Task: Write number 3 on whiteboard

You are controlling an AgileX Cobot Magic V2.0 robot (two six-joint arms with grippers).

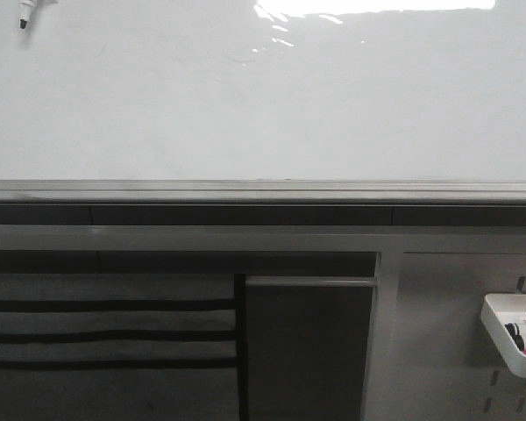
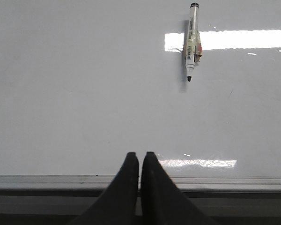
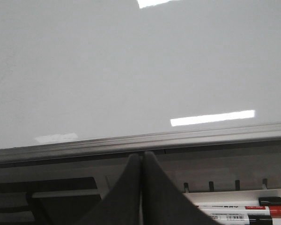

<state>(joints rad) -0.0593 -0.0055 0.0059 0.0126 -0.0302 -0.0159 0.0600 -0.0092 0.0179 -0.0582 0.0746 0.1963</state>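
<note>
The whiteboard (image 1: 245,114) fills the wall ahead, glossy and blank, with no number 3 on it anywhere I can see. High on the whiteboard's left side a marker (image 1: 24,15) hangs against the surface, tip down; the left wrist view shows it whole (image 2: 192,40), uncapped, with a label round its barrel. The left fingers (image 2: 140,161) are pressed together, holding nothing, just in front of the grey rail (image 1: 263,189) along the whiteboard's lower edge. The right fingers (image 3: 141,159) are likewise closed and empty, below the rail. Below the whiteboard's right end, a white tray (image 1: 513,338) on a grey pegboard (image 1: 438,351) holds more markers (image 3: 246,213).
</note>
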